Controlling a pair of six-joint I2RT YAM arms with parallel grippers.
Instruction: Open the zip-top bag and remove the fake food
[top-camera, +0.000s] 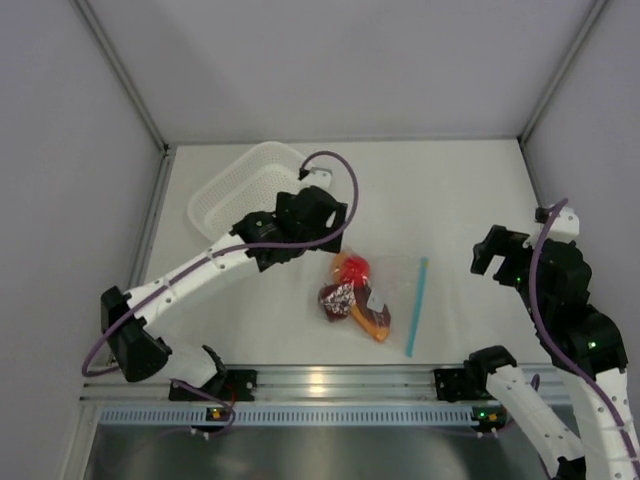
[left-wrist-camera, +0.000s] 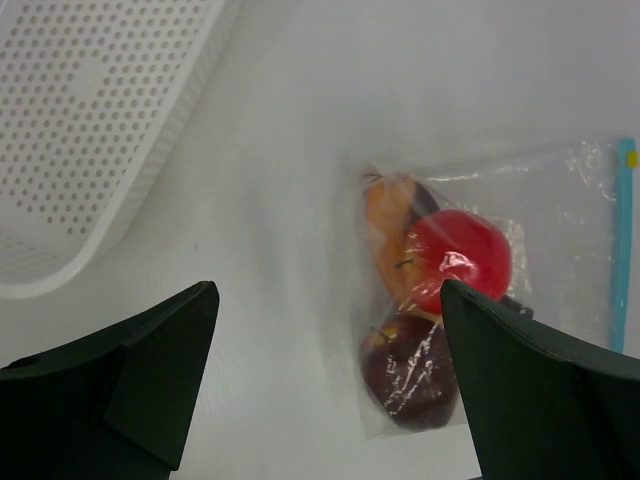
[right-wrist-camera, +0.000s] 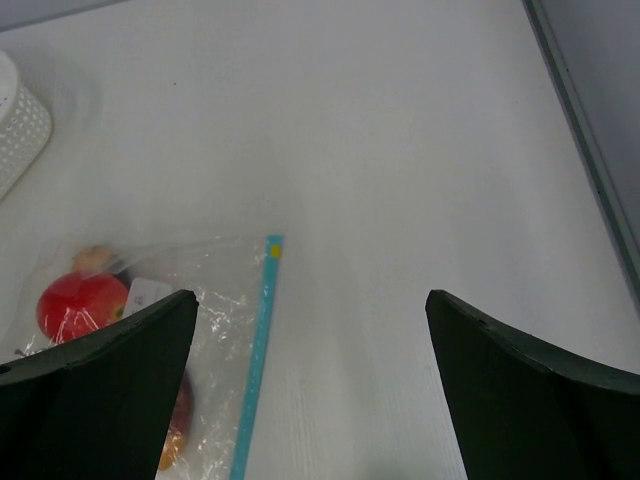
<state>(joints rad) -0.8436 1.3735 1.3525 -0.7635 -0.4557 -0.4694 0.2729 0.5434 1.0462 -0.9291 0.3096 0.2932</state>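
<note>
A small white label (top-camera: 375, 297) is seen on the zip-top bag (top-camera: 397, 300), but its print is too small to be read, and no other writing can be made out. The bag is laid flat on the white table (top-camera: 450, 190), near the front edge and between the two arms. Its light blue zip strip (top-camera: 417, 305) is carried along the right edge and runs from near to far, with the far end tipped slightly to the right, so the mouth is turned towards the right arm. The bag looks roughly as wide as it is deep from above, so a long axis cannot be told with certainty. The fake food (top-camera: 352, 295) is bunched inside at the closed left end: a red ball (left-wrist-camera: 457, 258) is set at the far side, an orange slice (top-camera: 373, 322) at the near side, and a dark brown piece (top-camera: 337, 299) furthest left. The left gripper (left-wrist-camera: 325, 330) is held above the table just beyond the bag's far left corner, its jaws spread wide and nothing grasped between them. A white perforated basket (top-camera: 230, 195) is placed further off to its left. The right gripper (right-wrist-camera: 310, 300) is held to the right of the zip strip, apart from it, its jaws likewise spread wide and nothing gripped
</note>
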